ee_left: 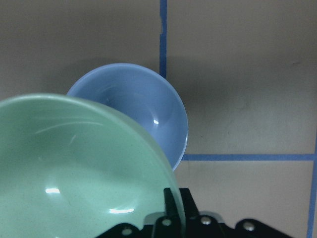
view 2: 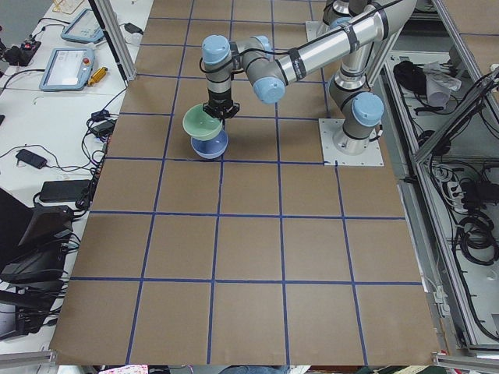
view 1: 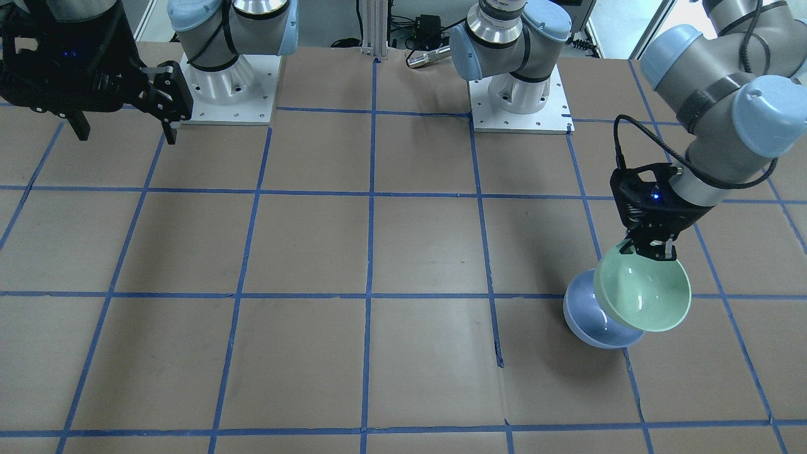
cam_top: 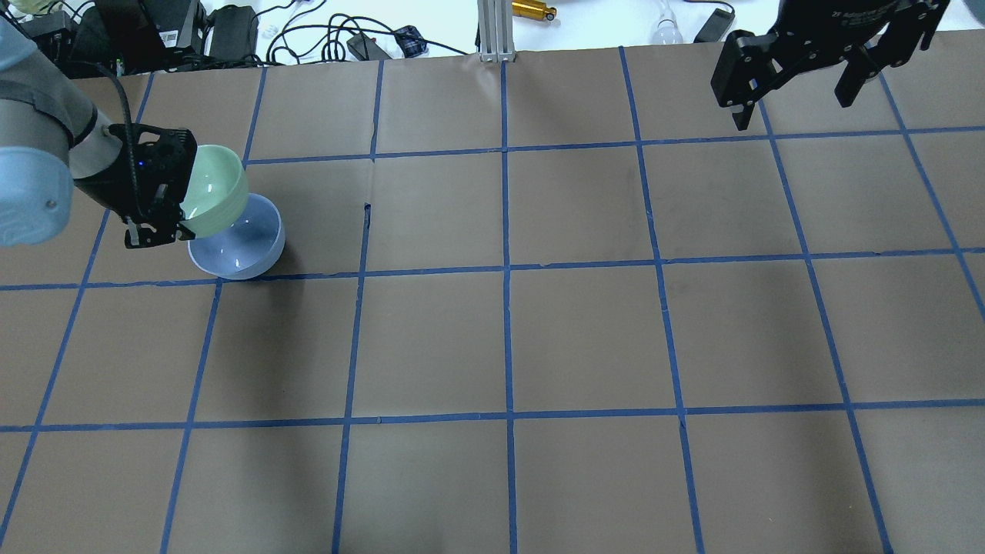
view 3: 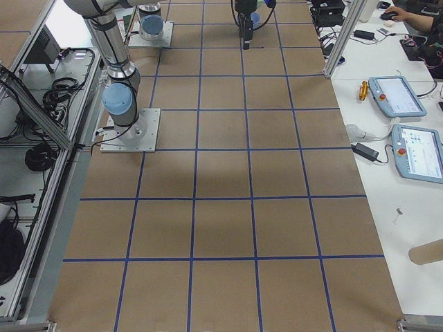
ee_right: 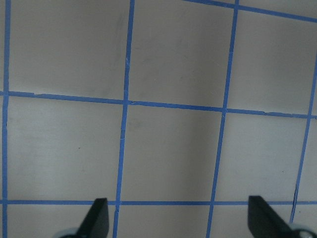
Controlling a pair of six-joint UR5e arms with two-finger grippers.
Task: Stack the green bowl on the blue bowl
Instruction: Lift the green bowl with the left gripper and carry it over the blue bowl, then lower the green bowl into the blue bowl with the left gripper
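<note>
My left gripper (view 1: 649,250) is shut on the rim of the green bowl (view 1: 643,291) and holds it tilted in the air, partly over the blue bowl (view 1: 589,318). The blue bowl sits upright on the table. In the overhead view the green bowl (cam_top: 217,188) overlaps the blue bowl's (cam_top: 242,248) far left rim, with my left gripper (cam_top: 165,223) beside them. The left wrist view shows the green bowl (ee_left: 74,173) close up and the blue bowl (ee_left: 136,106) beyond it. My right gripper (cam_top: 793,96) is open and empty, high at the far right; its fingertips (ee_right: 96,218) show above bare table.
The table (cam_top: 508,338) is brown paper with a blue tape grid. The two arm bases (view 1: 520,94) stand at the robot's edge. Cables and boxes (cam_top: 231,31) and an aluminium post (cam_top: 492,31) lie past the far edge.
</note>
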